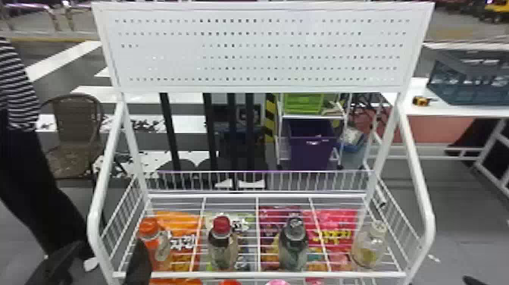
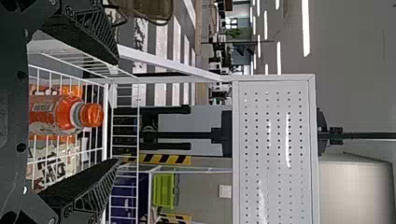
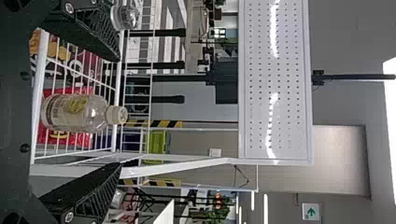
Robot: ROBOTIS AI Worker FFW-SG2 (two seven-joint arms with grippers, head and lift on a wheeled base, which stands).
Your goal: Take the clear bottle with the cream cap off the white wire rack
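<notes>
The clear bottle with the cream cap [image 1: 369,248] stands upright at the right end of the white wire rack [image 1: 265,274]. Only a dark tip of my right gripper [image 1: 470,281] shows at the bottom right, outside the rack. In the right wrist view the clear bottle [image 3: 77,113] lies between the spread fingers of my right gripper [image 3: 119,112], beyond them and not gripped. My left gripper [image 1: 112,248] is parked at the rack's front left corner; in the left wrist view this left gripper [image 2: 116,112] is open before an orange-capped bottle [image 2: 56,114].
Three other bottles share the shelf: an orange one [image 1: 151,242], a red-capped one [image 1: 222,246] and a dark-capped one [image 1: 293,246]. Bright snack bags [image 1: 180,220] lie beneath the wires. Slanted side frames [image 1: 418,178] flank the shelf, and a white perforated panel [image 1: 257,49] rises behind.
</notes>
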